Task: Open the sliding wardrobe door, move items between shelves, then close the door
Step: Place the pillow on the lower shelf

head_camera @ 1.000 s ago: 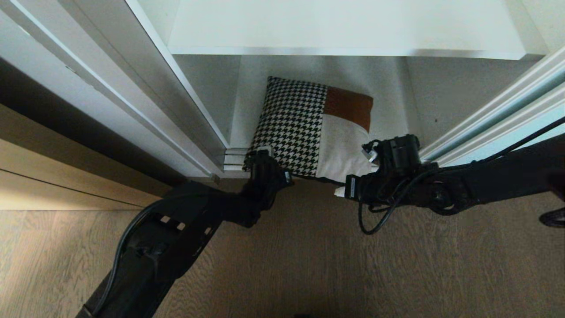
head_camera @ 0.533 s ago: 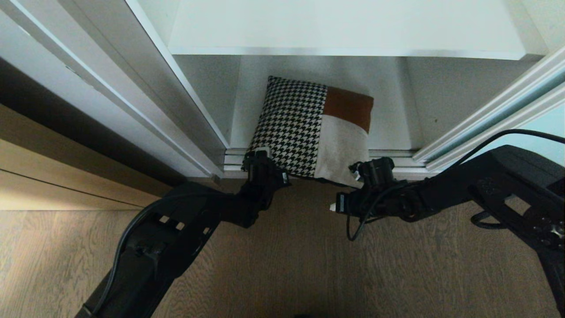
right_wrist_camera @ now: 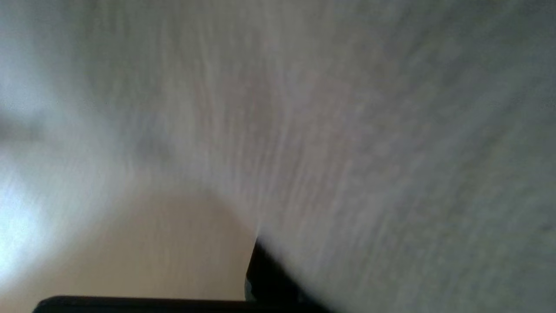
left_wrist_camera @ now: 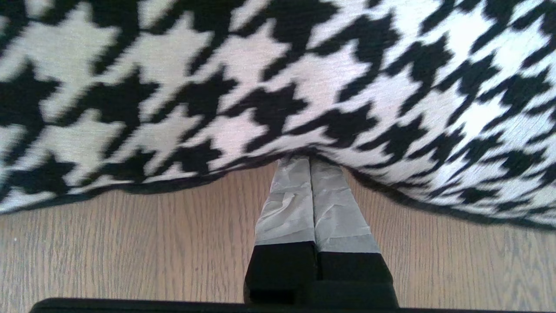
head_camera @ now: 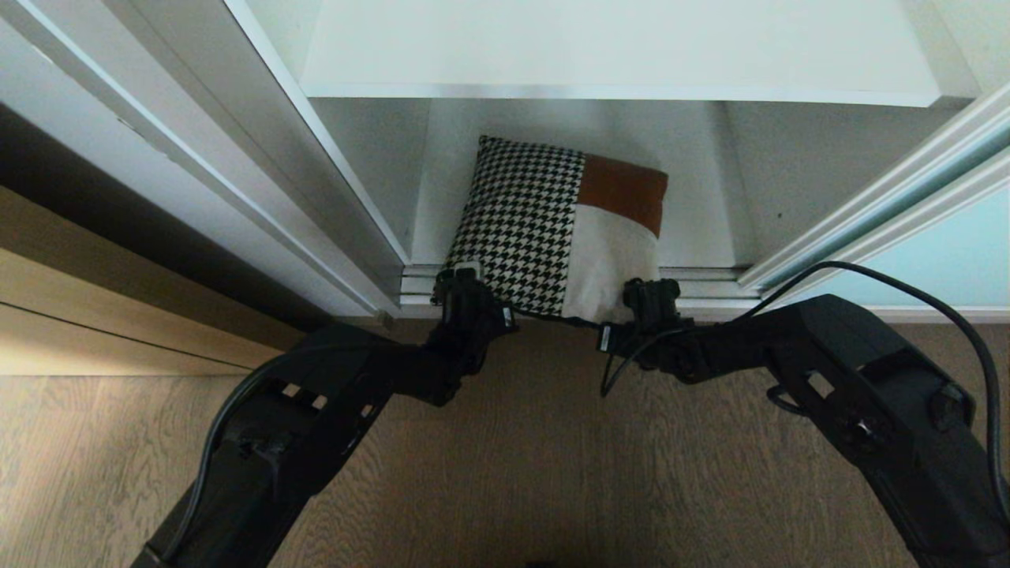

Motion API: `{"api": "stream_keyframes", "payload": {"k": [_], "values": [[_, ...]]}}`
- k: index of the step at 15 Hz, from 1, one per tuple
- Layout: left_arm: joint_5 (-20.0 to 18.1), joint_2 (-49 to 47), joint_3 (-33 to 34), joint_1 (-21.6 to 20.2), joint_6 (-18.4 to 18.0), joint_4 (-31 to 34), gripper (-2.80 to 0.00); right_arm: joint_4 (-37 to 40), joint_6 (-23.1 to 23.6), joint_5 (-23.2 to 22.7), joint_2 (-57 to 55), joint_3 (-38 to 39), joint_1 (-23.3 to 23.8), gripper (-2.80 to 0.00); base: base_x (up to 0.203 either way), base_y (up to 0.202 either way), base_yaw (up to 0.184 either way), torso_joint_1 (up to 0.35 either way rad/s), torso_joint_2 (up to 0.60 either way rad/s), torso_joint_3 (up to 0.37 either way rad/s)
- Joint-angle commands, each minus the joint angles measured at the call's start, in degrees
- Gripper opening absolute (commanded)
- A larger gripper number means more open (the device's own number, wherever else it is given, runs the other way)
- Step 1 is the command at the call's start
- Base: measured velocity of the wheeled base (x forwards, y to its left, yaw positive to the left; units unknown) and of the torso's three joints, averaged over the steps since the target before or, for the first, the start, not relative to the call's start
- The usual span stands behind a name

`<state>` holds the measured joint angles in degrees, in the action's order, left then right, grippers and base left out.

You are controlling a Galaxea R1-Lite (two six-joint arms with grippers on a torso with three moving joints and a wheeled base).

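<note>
Brown wood-grain floor (head_camera: 552, 473) spanning the near side before the wardrobe, tan wood-grain panel (head_camera: 95, 315) along its left edge, grooved white bottom track (head_camera: 418, 284) at the floor's far edge

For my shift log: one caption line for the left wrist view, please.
Left gripper, taped fingers shut, tips under the cushion edge, above the wood floor.
</note>
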<state>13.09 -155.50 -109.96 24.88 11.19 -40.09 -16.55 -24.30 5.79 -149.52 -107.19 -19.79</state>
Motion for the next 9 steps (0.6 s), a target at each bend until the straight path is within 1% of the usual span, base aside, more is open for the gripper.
{"api": "stream_keyframes", "payload": {"k": [1, 3, 5, 7, 9], "values": [[0.05, 1.35, 1.92, 0.0, 0.27, -0.25, -2.8, -3.72, -0.05, 1.71, -2.09, -3.31, 0.01, -2.8, 0.0, 0.0, 0.0, 0.0, 0.0, 0.0], [0.0, 1.96, 2.91, -0.01, 0.32, -0.42, -2.8, -9.91, 0.85, 2.01, -2.35, -3.55, 0.01, -2.8, 0.0, 0.0, 0.0, 0.0, 0.0, 0.0], [0.16, 1.83, 3.49, -0.01, 0.56, -0.85, -2.8, -13.37, 2.91, 2.45, -3.2, -3.72, 0.11, -2.8, 0.0, 0.0, 0.0, 0.0, 0.0, 0.0], [0.27, 2.57, 4.82, -0.01, 0.59, -1.27, -2.8, -19.32, 4.39, 3.72, -3.78, -3.73, 0.94, -2.8, 0.0, 0.0, 0.0, 0.0, 0.0, 0.0], [0.2, 2.31, 3.71, -0.96, 0.5, -0.97, -2.8, -22.25, 6.45, 4.3, -3.12, -3.69, 1.41, -2.8, 0.0, 0.0, 0.0, 0.0, 0.0, 0.0]]}}
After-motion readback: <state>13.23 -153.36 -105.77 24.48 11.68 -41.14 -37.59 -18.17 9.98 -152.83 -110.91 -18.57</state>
